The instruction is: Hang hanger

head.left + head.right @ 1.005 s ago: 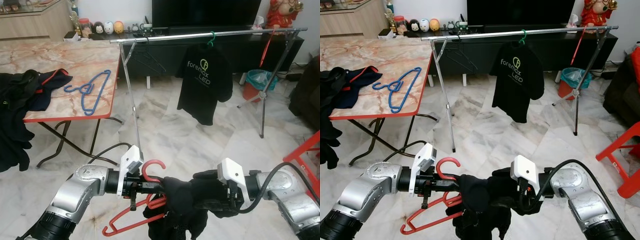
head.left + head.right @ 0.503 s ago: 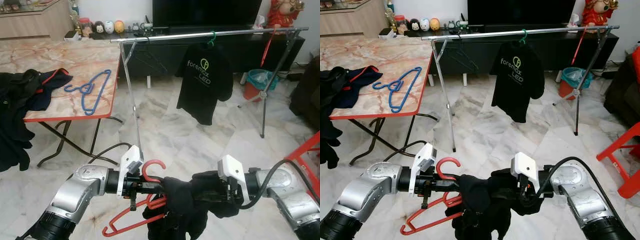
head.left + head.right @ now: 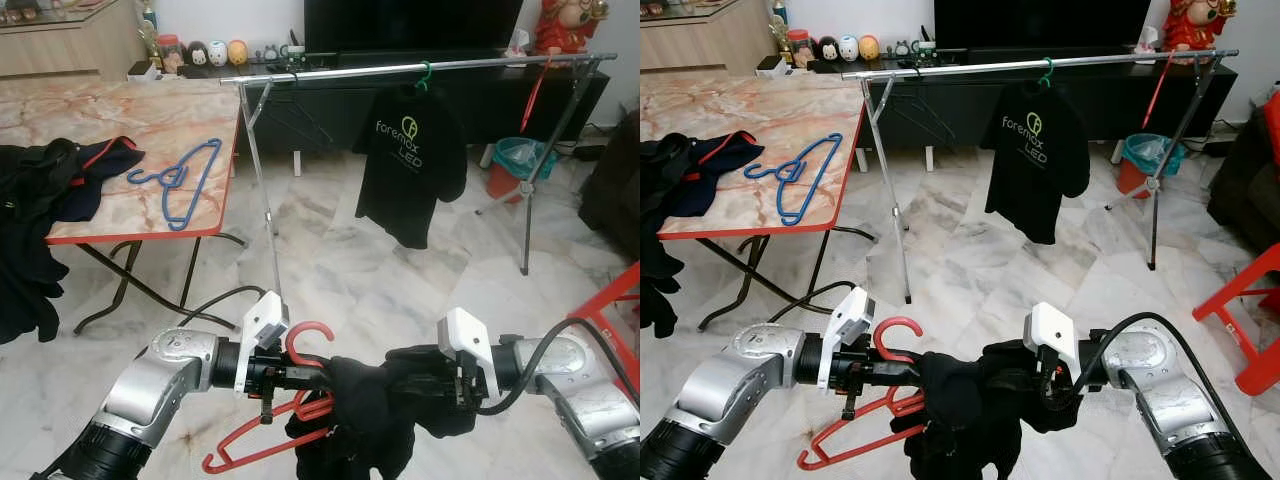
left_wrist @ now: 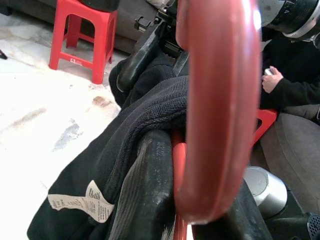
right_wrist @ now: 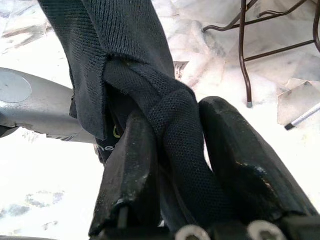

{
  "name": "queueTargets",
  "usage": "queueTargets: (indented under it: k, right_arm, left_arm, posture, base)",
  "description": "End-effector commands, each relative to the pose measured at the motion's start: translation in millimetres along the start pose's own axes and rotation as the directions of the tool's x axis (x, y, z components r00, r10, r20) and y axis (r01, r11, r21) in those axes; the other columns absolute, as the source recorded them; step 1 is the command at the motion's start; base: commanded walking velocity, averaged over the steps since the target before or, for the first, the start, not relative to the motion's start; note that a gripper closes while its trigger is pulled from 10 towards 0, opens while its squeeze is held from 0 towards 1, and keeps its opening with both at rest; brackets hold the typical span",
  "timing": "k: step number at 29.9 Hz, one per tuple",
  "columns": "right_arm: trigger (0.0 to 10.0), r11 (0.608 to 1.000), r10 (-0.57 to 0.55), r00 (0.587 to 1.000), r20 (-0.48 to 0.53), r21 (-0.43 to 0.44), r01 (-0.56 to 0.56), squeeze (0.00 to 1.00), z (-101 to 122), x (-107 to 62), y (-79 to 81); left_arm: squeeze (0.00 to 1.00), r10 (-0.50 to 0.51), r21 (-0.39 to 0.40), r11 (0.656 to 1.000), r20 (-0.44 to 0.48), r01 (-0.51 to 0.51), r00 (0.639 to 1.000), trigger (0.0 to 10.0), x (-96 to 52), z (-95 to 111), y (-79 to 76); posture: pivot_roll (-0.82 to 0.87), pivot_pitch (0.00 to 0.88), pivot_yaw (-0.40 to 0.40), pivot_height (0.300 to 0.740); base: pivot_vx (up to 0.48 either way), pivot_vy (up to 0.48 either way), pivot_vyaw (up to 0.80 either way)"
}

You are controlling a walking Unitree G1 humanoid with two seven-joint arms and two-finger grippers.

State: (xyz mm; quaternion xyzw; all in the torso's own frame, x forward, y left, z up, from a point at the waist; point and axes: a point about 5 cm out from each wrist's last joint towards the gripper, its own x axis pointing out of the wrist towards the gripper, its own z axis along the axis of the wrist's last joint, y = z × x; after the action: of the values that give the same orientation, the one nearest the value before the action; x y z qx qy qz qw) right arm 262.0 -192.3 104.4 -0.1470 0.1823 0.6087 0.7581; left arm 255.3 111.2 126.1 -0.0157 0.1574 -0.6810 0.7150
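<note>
A red hanger (image 3: 300, 345) hangs low in front of me, its neck pinched by my shut left gripper (image 3: 292, 376); its hook curves up and its lower bar (image 3: 250, 455) slants down to the left. A black garment (image 3: 360, 420) is draped over the hanger and bunched between both grippers. My right gripper (image 3: 420, 372) is shut on a fold of that black cloth (image 5: 175, 130). In the left wrist view the red hook (image 4: 220, 100) fills the foreground above the fingers (image 4: 150, 190). The silver clothes rail (image 3: 420, 68) stands ahead across the floor.
A black printed T-shirt (image 3: 410, 165) hangs from the rail on a green hanger. A marble table (image 3: 130, 130) on the left carries a blue hanger (image 3: 180, 180) and dark clothes (image 3: 50, 185). A red stool (image 3: 610, 310) stands right, a bin (image 3: 515, 165) beyond the rail.
The right gripper has drawn slightly to the right with the cloth; the hanger and left gripper stay nearly still.
</note>
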Motion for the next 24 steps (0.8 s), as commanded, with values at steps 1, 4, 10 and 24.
queueTargets:
  k: [1,4,10,24]
  right_arm:
    - [0.0,1.000,0.027,0.999,0.044,-0.006,-0.027,0.00,4.9,3.3,1.9]
    - [0.0,0.999,0.034,0.998,0.049,-0.002,-0.033,0.00,5.0,4.4,2.9]
    - [0.0,0.999,0.038,0.998,0.055,0.002,-0.038,0.00,5.4,5.9,4.3]
    - [0.0,0.999,0.048,0.997,0.055,0.004,-0.048,0.00,4.8,8.5,5.9]
  left_arm:
    - [0.00,-0.052,0.043,0.998,0.025,0.051,0.998,10.0,5.7,8.1,-5.4]
    - [0.00,-0.045,0.044,0.998,0.022,0.044,0.999,10.0,6.2,7.2,-4.3]
    - [0.00,-0.040,0.047,0.998,0.025,0.039,0.999,10.0,8.2,7.0,-4.2]
    - [1.00,-0.028,0.028,0.999,0.025,0.027,0.999,10.0,6.5,4.8,-2.1]
  posture:
    - [0.02,0.003,0.014,0.740]
    - [0.01,0.000,0.013,0.740]
    - [0.01,0.000,0.012,0.740]
    - [0.01,0.000,0.011,0.740]
  base:
    - [0.000,0.000,0.00]
    - [0.000,0.000,0.00]
    - [0.000,0.000,0.00]
    - [0.000,0.000,0.00]
